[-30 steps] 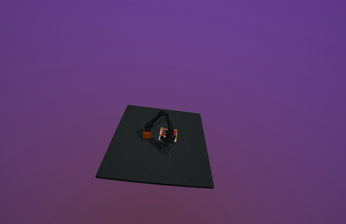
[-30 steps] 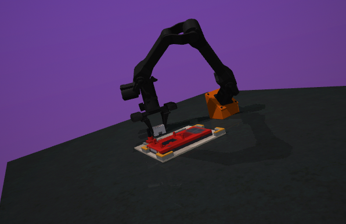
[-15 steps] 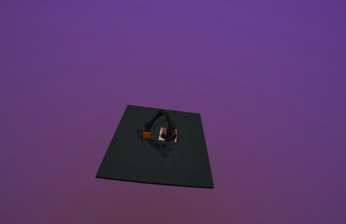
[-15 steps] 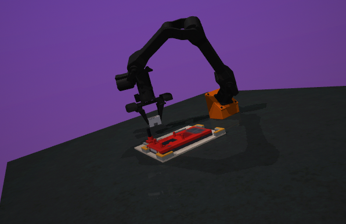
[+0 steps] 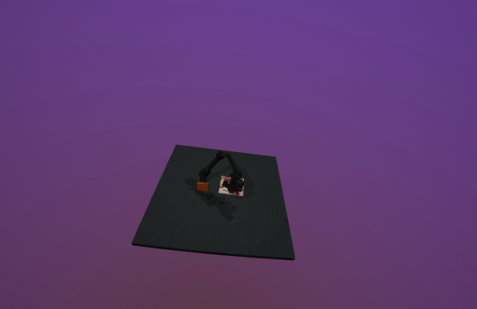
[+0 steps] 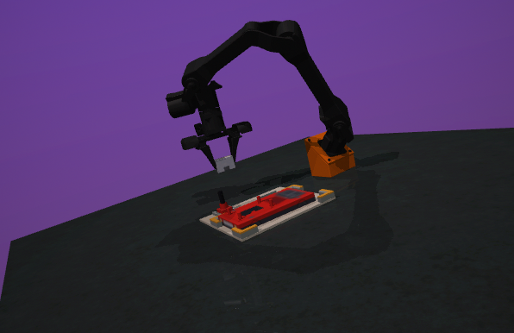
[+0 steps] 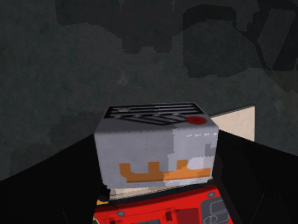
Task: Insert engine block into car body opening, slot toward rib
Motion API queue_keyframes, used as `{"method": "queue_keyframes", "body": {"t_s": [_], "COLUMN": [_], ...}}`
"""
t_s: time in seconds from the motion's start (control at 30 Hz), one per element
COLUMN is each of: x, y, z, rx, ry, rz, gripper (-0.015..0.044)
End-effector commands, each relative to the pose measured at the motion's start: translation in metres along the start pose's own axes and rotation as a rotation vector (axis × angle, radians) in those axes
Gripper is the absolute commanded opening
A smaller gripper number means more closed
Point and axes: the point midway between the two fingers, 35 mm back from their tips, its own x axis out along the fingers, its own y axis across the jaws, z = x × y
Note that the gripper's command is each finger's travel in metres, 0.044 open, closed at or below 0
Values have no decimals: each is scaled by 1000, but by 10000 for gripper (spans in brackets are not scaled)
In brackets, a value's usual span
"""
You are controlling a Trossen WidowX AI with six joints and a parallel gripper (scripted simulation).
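The engine block is a light grey block with a black-striped top, a red dot and an orange mark on one side. My gripper is shut on it and holds it in the air above the far side of the base plate. A slot shows in its underside in the exterior view. The red car body lies flat below, with a dark opening near its left end in the exterior view. The rib cannot be made out. In the top view the arm hides most of the car body.
The car body lies on a pale base plate with yellow-topped corner blocks. A red part with an upright black pin stands at the plate's back left in the exterior view. The orange arm base stands beyond the plate.
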Motion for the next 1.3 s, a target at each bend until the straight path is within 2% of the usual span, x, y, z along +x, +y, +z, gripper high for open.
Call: {"method": "queue_keyframes", "body": {"t_s": [0.0,0.27,0.53,0.8,1.27], "x": [-15,-36,-16,-18,-11], "y": [1,-2,-12,-11,-11], "z": [-2,-4,-1,-3,-16], "rx": [-10,-10,-10,-10,-8], "ry": [-10,-9,-8,-63,-480], "rz": [11,10,10,9,-7], "gripper": [0,0,0,0,0]}}
